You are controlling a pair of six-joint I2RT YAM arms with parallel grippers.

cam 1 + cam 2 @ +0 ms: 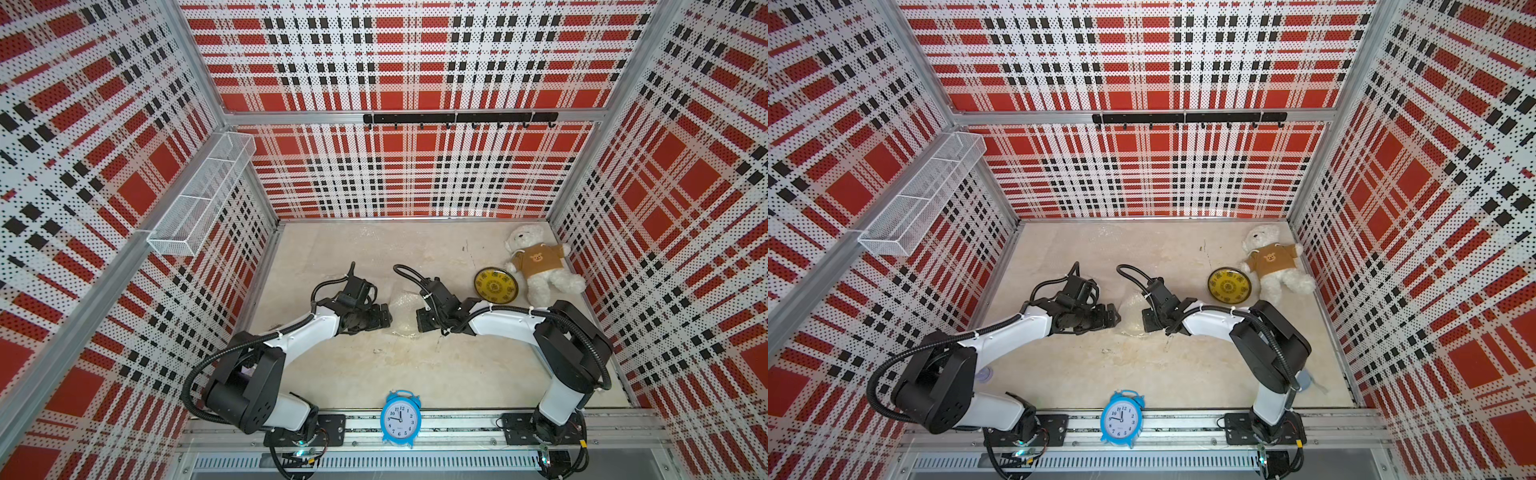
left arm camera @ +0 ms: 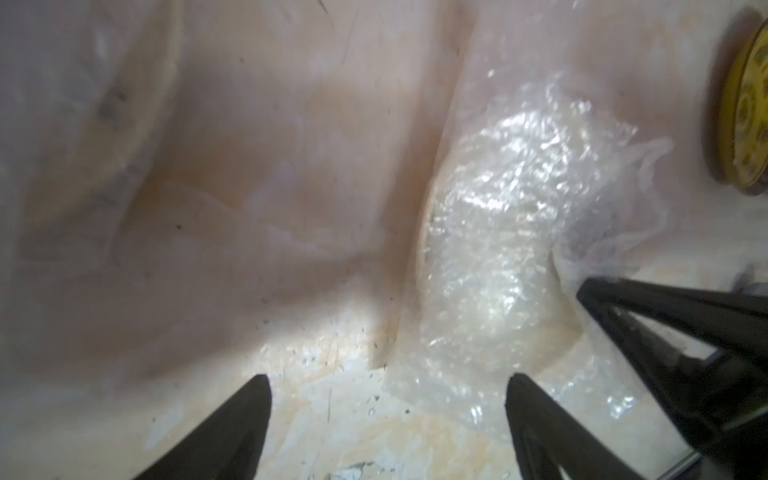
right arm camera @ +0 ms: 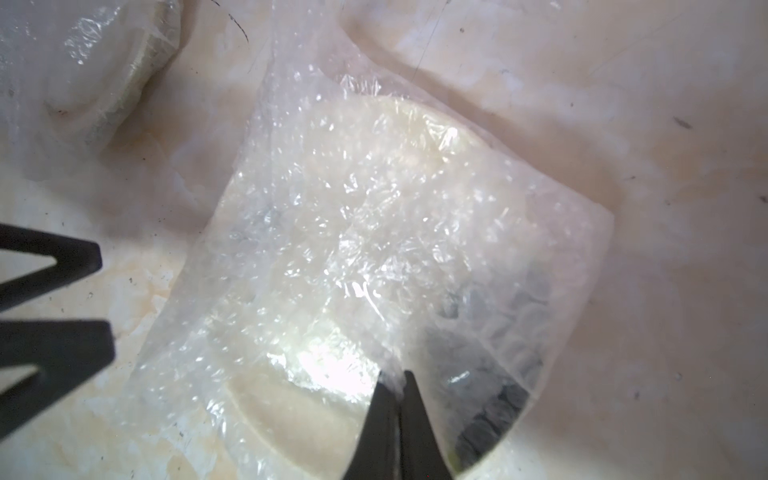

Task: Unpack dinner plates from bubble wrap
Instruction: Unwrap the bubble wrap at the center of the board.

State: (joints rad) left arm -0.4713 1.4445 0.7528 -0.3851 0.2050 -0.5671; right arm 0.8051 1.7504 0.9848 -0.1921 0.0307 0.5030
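One cream plate point(image 3: 274, 415) lies in the middle of the desk point(image 1: 374, 365) under bubble wrap point(image 3: 374, 232). We see the right tool point(image 3: 395, 376) closed, pinching the edge of the bubble wrap. The left tool point(image 2: 388, 382) stands open just beside it, holding nothing. The yellow plate point(image 1: 493, 286) lies bare beside the teddy bear point(image 1: 536, 262).

A cream, marble-patterned tabletop point(image 1: 457, 365) carries everything; near its middle lies a bundle of clear crinkly bubble wrap point(image 1: 404, 309) around a cream round plate point(image 3: 270, 415); a second wrapped bundle point(image 3: 95, 79) lies near it; toward the far right corner a yellow black-rimmed plate point(image 1: 496, 285) rests just beside a white teddy bear in a brown sweater point(image 1: 540, 266).
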